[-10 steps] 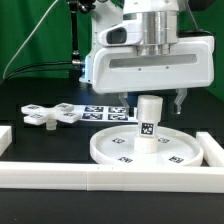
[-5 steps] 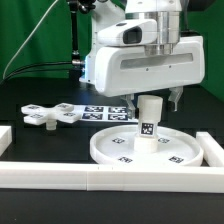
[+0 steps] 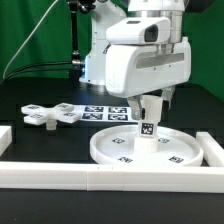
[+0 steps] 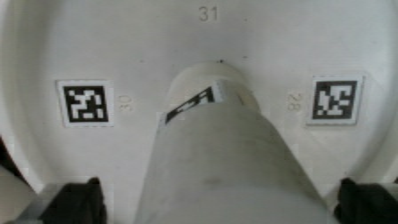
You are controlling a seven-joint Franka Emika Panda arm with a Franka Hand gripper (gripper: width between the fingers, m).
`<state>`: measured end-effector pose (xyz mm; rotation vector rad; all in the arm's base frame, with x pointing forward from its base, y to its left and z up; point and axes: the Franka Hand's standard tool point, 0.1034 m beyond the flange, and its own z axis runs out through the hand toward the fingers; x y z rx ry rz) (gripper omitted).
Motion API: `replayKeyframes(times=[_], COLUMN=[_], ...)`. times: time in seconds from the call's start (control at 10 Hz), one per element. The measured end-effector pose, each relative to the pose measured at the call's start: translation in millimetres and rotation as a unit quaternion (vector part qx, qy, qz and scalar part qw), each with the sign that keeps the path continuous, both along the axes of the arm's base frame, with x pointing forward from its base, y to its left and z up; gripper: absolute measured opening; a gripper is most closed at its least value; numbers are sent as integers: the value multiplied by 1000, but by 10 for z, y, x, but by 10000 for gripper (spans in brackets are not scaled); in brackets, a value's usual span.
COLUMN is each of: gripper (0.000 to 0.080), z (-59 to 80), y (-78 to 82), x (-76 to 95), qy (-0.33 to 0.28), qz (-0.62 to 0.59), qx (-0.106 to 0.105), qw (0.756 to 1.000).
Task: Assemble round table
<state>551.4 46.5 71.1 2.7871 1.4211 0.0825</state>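
Claw (image 3: 150, 104) spread astride one leg (image 3: 148, 128), one disc (image 3: 108, 150) beneath — one cross (image 3: 50, 113) nearby

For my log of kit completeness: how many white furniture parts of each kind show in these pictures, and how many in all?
Round disc: 1
Cylinder leg: 1
Cross-shaped piece: 1
Total: 3

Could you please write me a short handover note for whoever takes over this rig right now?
The gripper has its jaws open, straddling the leg, not closed on it.
The leg stands upright at the middle of the round disc; whether it is fixed cannot be told.
The cross-shaped piece lies loose on the table, at the exterior view's left, beside the marker board.
Left: probably secure the leg, then fit the cross-shaped piece.
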Motion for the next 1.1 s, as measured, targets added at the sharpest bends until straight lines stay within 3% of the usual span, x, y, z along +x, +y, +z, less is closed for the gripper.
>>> replayKeyframes(times=[0.4,1.1], gripper=[649,649], z=[-6,-13], y=[18,-42], x=[-13,-15], qy=[2,3], qz=[112,285], qx=[-16,-39], qw=[994,958])
